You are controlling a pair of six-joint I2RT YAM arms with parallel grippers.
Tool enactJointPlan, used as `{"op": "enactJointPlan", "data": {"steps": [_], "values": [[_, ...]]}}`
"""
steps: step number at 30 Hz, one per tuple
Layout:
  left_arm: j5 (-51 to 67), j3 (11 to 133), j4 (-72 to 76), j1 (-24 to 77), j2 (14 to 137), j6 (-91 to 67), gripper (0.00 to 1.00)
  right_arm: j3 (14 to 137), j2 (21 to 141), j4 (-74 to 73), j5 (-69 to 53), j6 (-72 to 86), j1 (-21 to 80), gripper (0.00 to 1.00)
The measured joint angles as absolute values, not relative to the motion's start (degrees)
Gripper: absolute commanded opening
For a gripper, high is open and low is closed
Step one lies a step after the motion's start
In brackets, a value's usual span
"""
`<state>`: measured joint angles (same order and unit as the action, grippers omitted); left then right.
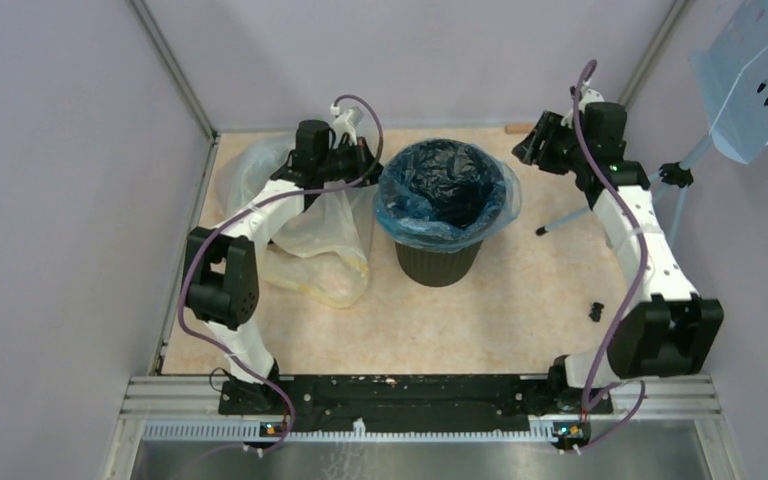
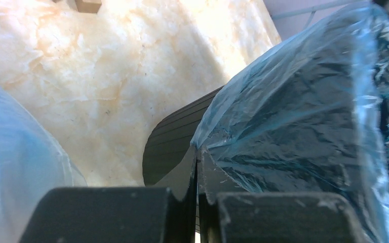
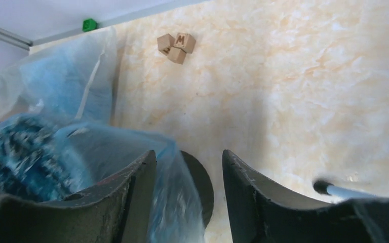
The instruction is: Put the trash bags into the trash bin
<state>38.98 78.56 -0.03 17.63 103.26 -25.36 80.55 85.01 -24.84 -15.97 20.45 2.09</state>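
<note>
The round black trash bin (image 1: 440, 258) stands mid-floor with the blue trash bag (image 1: 447, 195) spread inside it and folded over its rim. At the bin's left rim my left gripper (image 1: 365, 160) is shut; in the left wrist view its fingertips (image 2: 197, 154) pinch a peak of the blue film (image 2: 304, 116) above the ribbed bin wall (image 2: 174, 139). My right gripper (image 1: 532, 145) hovers just off the right rim. Its jaws (image 3: 190, 152) stand open, and a blurred flap of the blue bag (image 3: 96, 152) hangs loose by the left finger, over the bin (image 3: 202, 187).
A large clear yellowish bag (image 1: 310, 235) lies left of the bin, under the left arm. Wooden blocks (image 3: 176, 46) sit near the back wall. A light-blue perforated stand (image 1: 760, 75) leans in at the right. A small black part (image 1: 596, 310) lies on the floor.
</note>
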Motion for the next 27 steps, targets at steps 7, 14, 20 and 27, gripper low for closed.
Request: {"op": "enactJointPlan", "data": {"steps": [7, 14, 20, 27], "values": [[38.0, 77.1, -0.1, 16.2, 98.5, -25.8, 0.0, 71.9, 68.9, -26.2, -14.0, 21.6, 0.8, 0.54], [38.1, 74.8, -0.2, 15.9, 97.6, -26.4, 0.0, 60.6, 58.6, -26.6, -17.1, 25.9, -0.7, 0.53], [38.4, 72.8, -0.4, 15.9, 97.6, -27.2, 0.0, 51.9, 53.3, -23.8, -22.5, 32.4, -4.2, 0.49], [39.0, 72.5, -0.4, 15.9, 97.6, -27.4, 0.0, 47.1, 55.2, -17.3, -31.2, 38.9, -5.9, 0.47]]}}
